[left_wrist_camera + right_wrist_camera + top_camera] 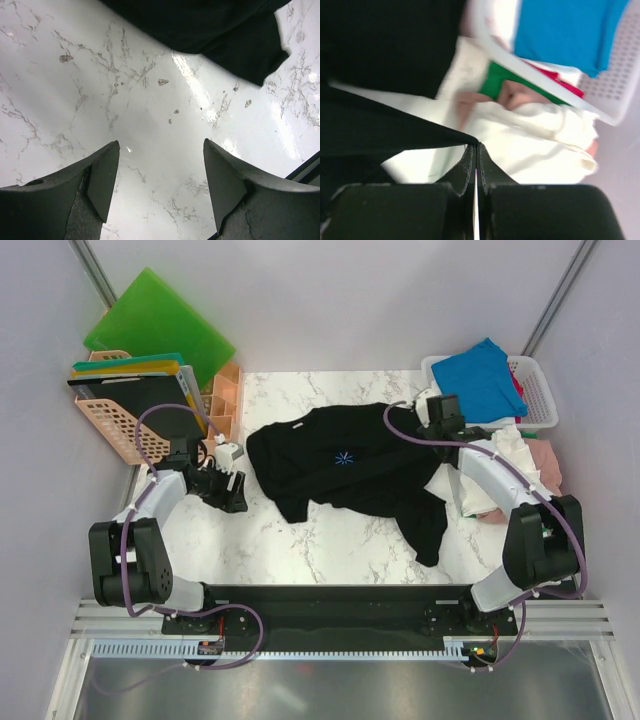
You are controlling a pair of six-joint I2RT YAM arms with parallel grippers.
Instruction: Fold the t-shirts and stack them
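Observation:
A large black t-shirt [340, 465] lies spread and crumpled across the middle of the marble table [330, 540]. My right gripper [428, 403] is at the shirt's far right edge, shut on it. In the right wrist view the fingertips [476, 145] pinch a taut corner of black cloth [395, 130]. My left gripper [238, 490] hovers open over bare marble left of the shirt. Nothing lies between its fingers [161, 150], and the black shirt's hem [210, 25] is just ahead. A blue t-shirt [480, 375] lies in the white basket [540, 390]. White [510, 445] and pink [545, 460] shirts are piled beside it.
Green plastic boards [160, 325] lean in the far left corner behind an orange rack [110, 415] of flat items. A small plastic tray [228, 390] stands next to the rack. Green cloth [495, 80] shows under the basket's rim [540, 75]. Grey walls close in both sides.

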